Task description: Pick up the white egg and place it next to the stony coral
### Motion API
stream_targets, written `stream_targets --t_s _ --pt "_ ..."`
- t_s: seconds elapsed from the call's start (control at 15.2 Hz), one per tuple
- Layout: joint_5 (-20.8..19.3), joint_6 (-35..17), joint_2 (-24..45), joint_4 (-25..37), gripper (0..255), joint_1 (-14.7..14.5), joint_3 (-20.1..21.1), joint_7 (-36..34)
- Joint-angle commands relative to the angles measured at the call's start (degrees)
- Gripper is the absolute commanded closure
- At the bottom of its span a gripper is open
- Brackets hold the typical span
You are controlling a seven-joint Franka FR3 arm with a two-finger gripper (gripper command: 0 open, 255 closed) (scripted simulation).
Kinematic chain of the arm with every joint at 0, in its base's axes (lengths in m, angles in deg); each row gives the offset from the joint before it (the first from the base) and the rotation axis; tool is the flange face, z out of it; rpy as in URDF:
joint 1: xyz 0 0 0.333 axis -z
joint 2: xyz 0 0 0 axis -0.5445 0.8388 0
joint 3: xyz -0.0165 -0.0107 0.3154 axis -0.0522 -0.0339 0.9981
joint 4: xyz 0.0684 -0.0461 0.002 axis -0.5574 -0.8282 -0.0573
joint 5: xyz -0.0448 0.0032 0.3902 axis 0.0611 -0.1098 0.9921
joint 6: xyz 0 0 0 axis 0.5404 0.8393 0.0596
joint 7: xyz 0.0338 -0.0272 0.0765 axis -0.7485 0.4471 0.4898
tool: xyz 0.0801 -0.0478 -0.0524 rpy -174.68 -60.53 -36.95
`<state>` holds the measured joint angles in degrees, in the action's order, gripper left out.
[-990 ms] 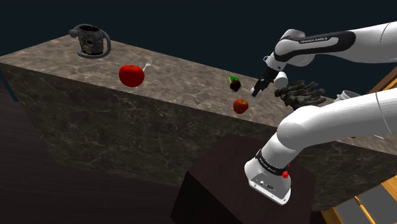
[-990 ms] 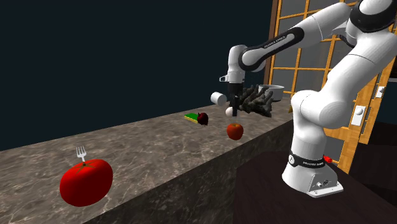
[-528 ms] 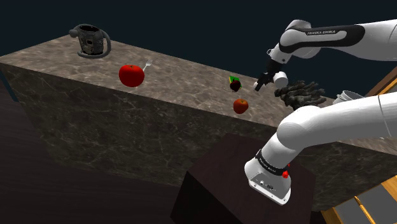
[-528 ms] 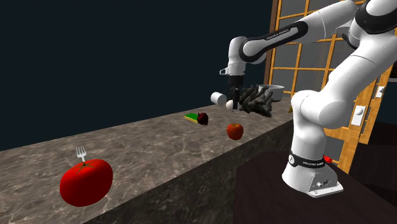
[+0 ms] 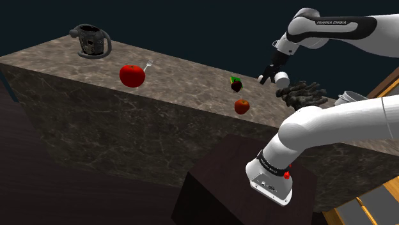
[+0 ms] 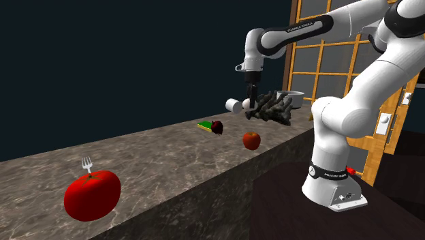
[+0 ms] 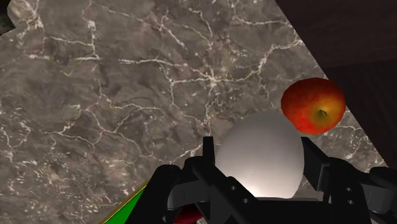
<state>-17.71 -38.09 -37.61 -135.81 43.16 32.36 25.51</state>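
The white egg (image 7: 261,147) is clasped between the two black fingers of my gripper (image 7: 259,154), which is shut on it. The hand hangs above the marbled stone counter (image 7: 114,95). In the shoulder view the gripper (image 5: 263,78) is in the air just left of the dark, branchy stony coral (image 5: 300,94). In the second exterior view the gripper (image 6: 250,105) hangs close beside the coral (image 6: 274,108), on its left. Below the egg, a red apple (image 7: 313,105) lies near the counter's front edge.
A white cylinder (image 5: 281,79) lies between gripper and coral. A dark red fruit, a flat green block and the apple (image 5: 242,106) lie left of them. A big red tomato with a fork (image 5: 132,75) and a dark mug (image 5: 91,40) stand further left. A bowl (image 6: 291,95) sits behind the coral.
The gripper has risen from the counter with the egg in it and drifted a little towards the coral. Everything else on the counter has stayed put.
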Motion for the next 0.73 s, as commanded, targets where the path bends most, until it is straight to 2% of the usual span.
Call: stream_targets --t_s 0.0,0.66 --pt "0.3 1.6 -0.5 1.1 255 0.0 0.5 0.0" --pt "2.0 9.1 -0.7 8.3 255 -0.6 2.8 -0.3"
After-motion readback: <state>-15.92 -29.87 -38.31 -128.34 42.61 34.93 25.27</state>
